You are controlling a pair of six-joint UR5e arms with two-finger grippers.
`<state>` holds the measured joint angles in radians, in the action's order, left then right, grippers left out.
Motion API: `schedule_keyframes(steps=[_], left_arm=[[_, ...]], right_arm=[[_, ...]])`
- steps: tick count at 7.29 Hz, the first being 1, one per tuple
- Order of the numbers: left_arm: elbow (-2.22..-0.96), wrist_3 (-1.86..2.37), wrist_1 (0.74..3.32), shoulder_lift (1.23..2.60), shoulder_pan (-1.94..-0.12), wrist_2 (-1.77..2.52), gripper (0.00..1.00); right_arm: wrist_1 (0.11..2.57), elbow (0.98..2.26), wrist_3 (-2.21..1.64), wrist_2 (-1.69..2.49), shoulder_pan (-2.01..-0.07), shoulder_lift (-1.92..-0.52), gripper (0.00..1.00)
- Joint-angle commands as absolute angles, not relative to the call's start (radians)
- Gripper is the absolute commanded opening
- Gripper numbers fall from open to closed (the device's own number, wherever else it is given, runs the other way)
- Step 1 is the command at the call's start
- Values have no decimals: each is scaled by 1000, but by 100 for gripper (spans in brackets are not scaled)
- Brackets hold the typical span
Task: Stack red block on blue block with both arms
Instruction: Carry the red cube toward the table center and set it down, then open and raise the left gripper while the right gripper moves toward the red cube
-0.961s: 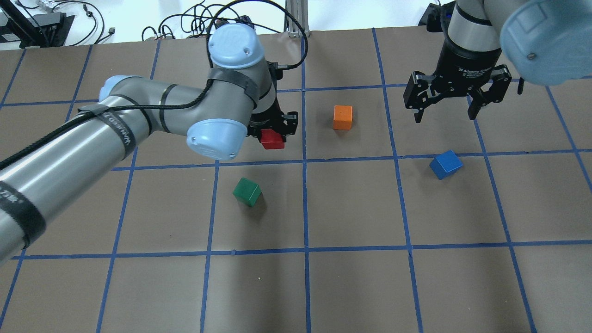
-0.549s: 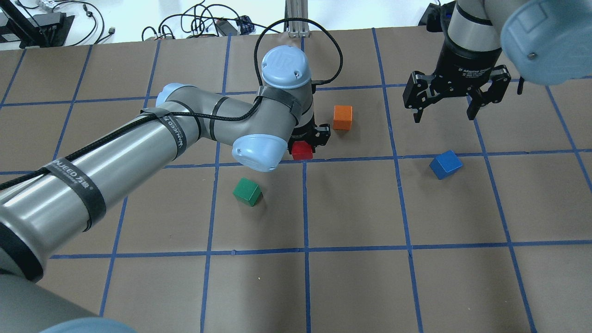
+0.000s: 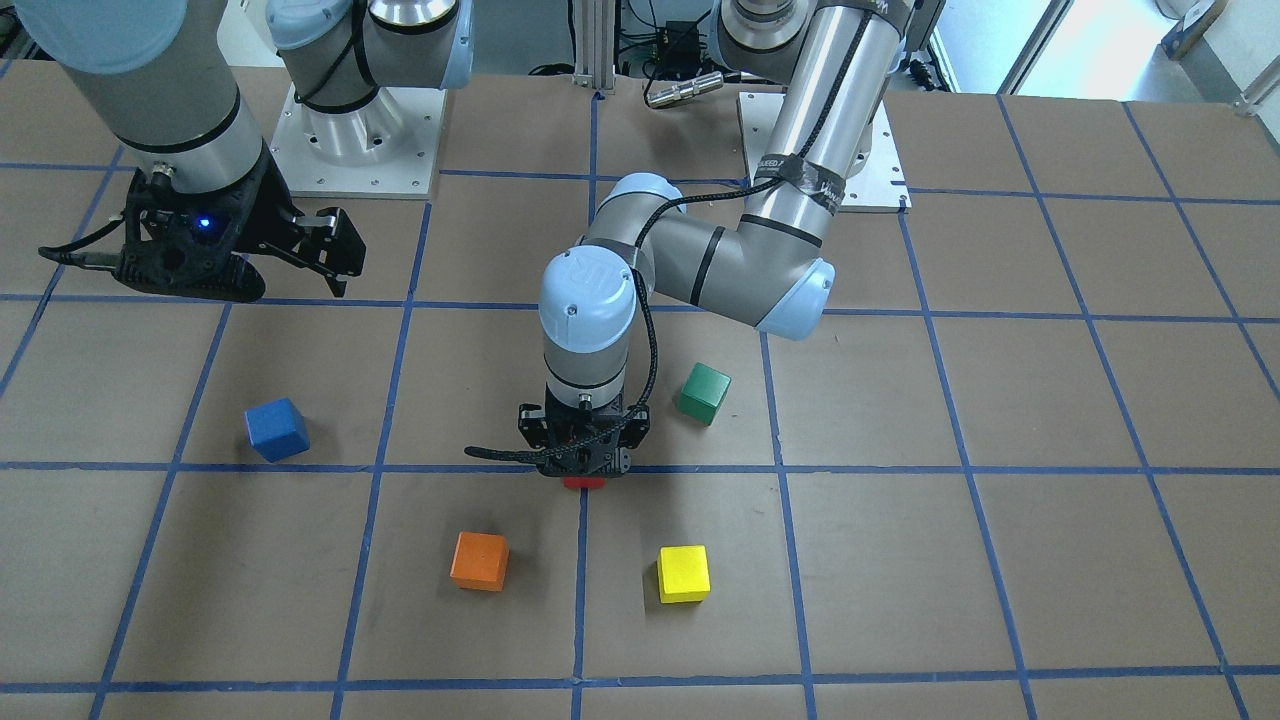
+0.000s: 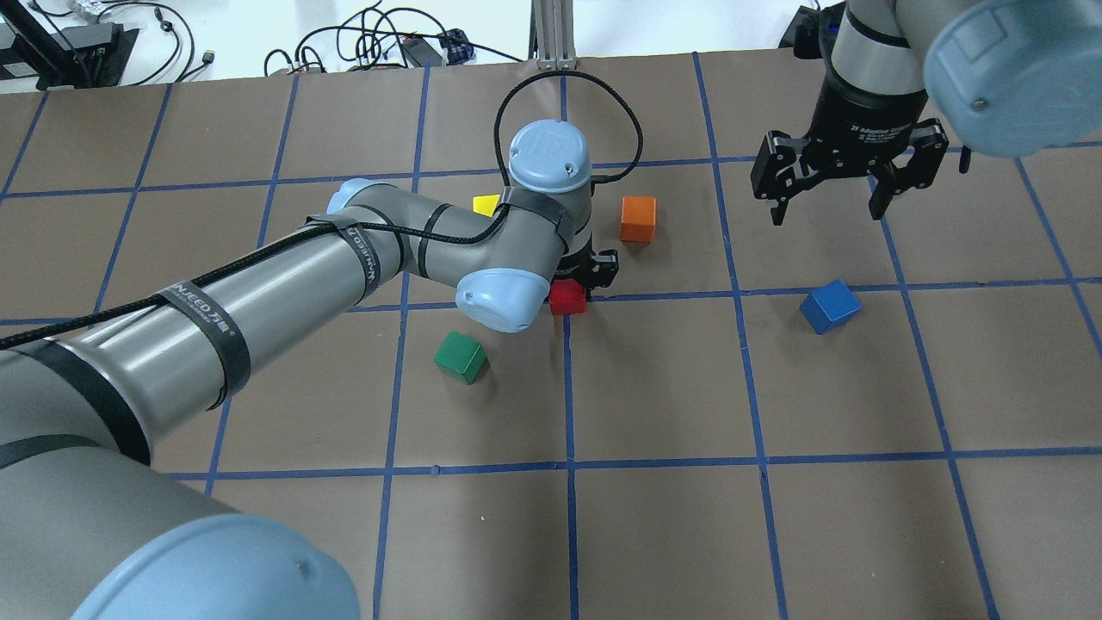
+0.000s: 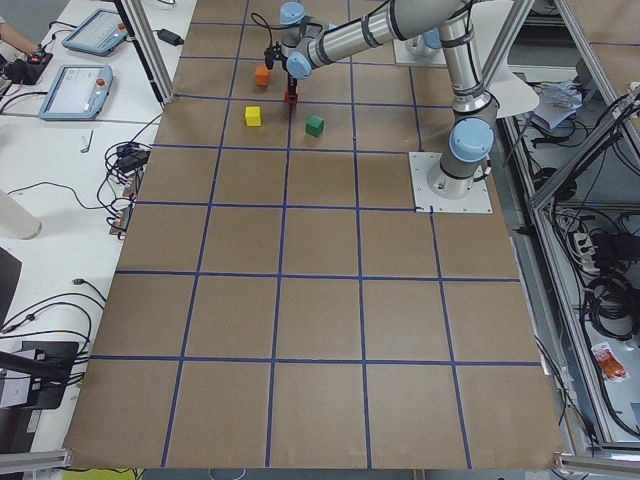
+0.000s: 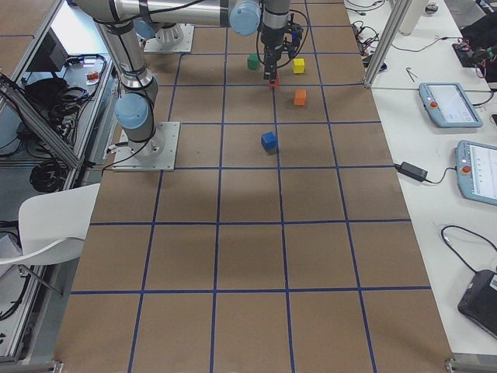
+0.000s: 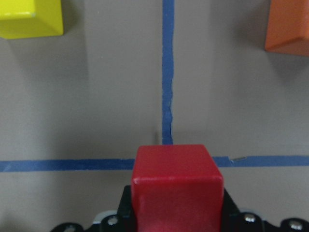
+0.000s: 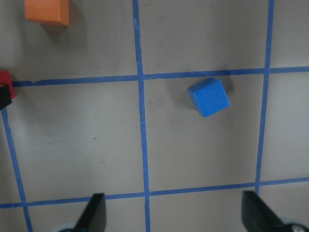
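My left gripper [image 4: 575, 282] is opening and letting go of the red block [image 4: 567, 299] at a tape-line crossing at the table's middle. The red block fills the bottom of the left wrist view [image 7: 177, 183] and shows under the gripper in the front-facing view [image 3: 583, 482]. The blue block [image 4: 830, 306] lies turned on the table to the right, apart from everything; it also shows in the right wrist view [image 8: 209, 97]. My right gripper [image 4: 828, 213] is open and empty, hanging above the table beyond the blue block.
An orange cube [image 4: 638, 218] sits just beyond and right of the red block. A green cube [image 4: 461, 357] lies near and left of it. A yellow cube [image 3: 684, 573] sits beyond the left gripper, mostly hidden by the arm in the overhead view.
My left arm has swung to the right and a little nearer with the red block in its grip, ending over the tape crossing. The right arm and the blue block have stayed put.
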<state>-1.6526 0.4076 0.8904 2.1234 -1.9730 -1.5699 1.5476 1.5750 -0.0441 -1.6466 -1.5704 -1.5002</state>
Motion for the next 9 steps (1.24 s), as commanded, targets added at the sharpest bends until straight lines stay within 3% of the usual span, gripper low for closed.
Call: schedule_keyframes(steps=[1,3,5,6,9], left_arm=[[-1645,320,885,2074,-1964,-1603,100],[-1643,137,943,1934,-1831,-1625,100],[-1631,133,1218,1771,-1743,-1624,100],[-1600,133,1333,1714,-1702,-1615,100],[-1511,135,1489,1631,-1651,-1546,100]], right_arm=[[1549,1572,-46,-1634,-1569,-1489,100],[1554,1572,-52,-1631,-1571,-1476,100],[1565,1560,-54,-1631,-1575,-1380,100],[1683,1560,-46,-1609,-1601,-1364,100],[1849,1557,-67,-1439,-1669,-1246,100]])
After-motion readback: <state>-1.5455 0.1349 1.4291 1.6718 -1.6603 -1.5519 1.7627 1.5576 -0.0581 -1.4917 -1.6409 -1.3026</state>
